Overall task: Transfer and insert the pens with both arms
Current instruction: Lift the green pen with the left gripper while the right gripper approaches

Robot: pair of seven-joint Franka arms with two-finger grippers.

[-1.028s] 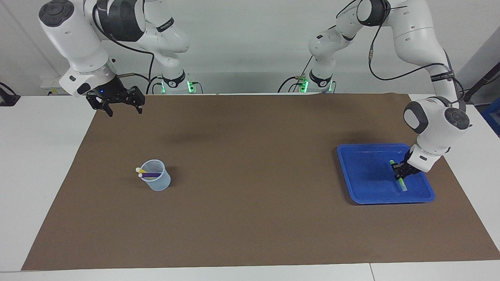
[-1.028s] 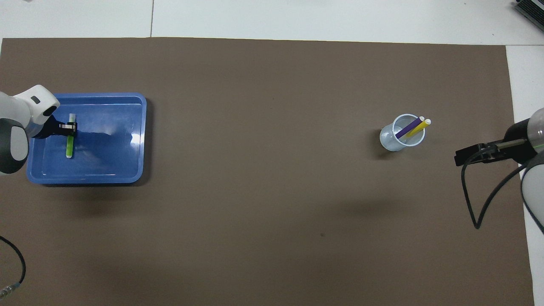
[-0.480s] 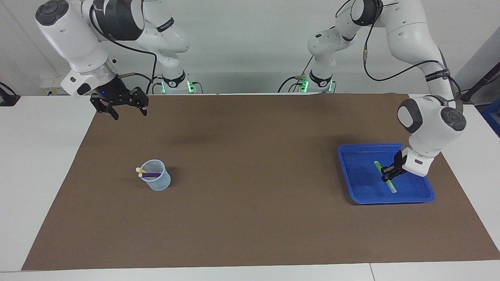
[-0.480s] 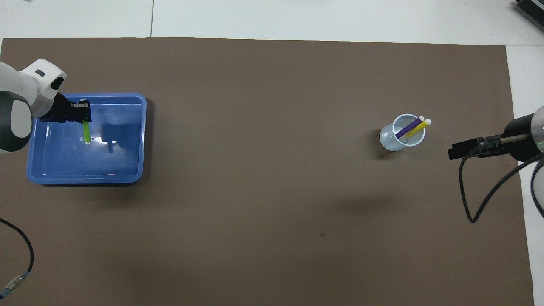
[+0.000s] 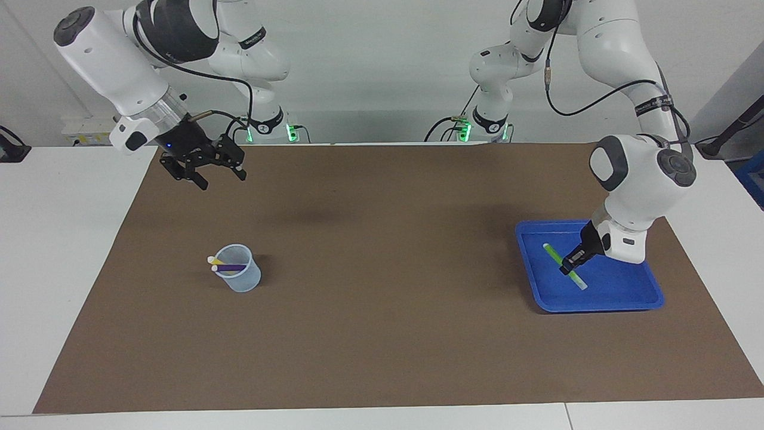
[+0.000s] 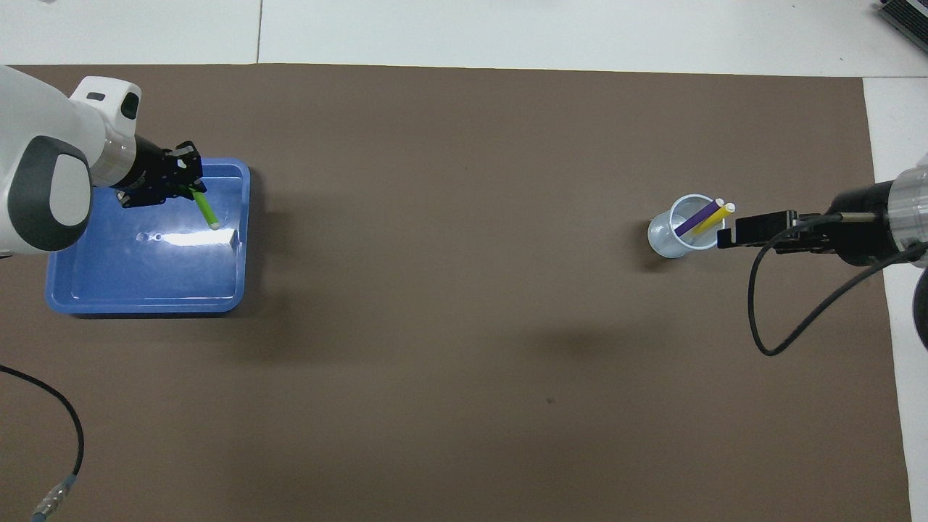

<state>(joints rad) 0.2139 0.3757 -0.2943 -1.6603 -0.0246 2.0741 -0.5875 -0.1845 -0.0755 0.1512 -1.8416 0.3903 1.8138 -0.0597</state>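
over the brown mat (image 5: 382,334) near its right edge, the right gripper (image 5: 202,172) hangs spread and empty. over the blue tray (image 5: 597,301), the left gripper (image 5: 571,263) pinches the green pen (image 5: 554,255). on the right, purple pen (image 5: 233,267) and yellow pen (image 5: 216,261) stand in the clear cup (image 5: 242,280).

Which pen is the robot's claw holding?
The green pen. The left claw grips it over the blue tray, while the purple pen and yellow pen stand in the cup.
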